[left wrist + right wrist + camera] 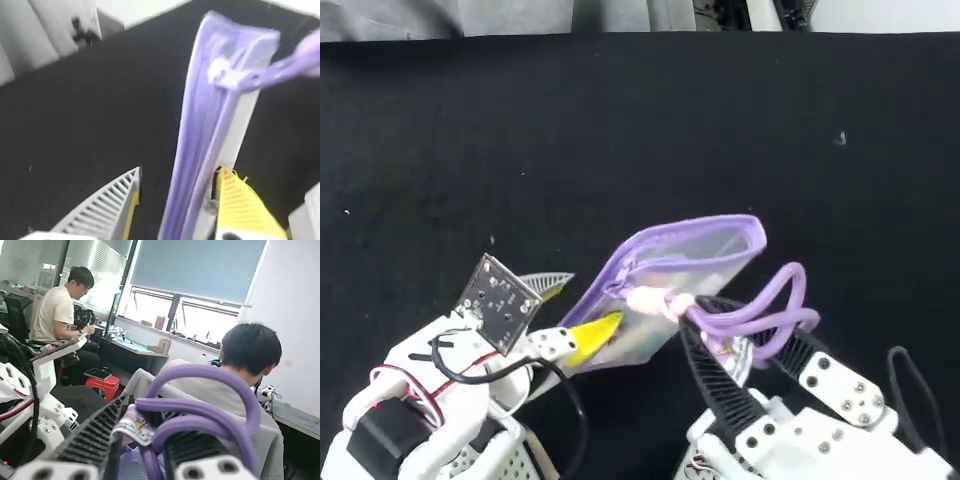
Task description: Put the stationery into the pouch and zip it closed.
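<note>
Currently the pouch (670,270) is hanging tilted just below the middle of the high view. Its lower-left end is sitting between the left gripper's (596,297) spread jaws, with the yellow one touching it. Its purple cord (770,310) is trailing into the right gripper (735,335) at lower right; that one is clamping it. With nothing pinching the fabric, a tug on the cord is likely risking pulling the whole pouch along in the air rather than running the zip.

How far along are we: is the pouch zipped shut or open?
Open: the pouch has purple rims gaping apart beyond the white pull; the right hand holds its cord.
</note>
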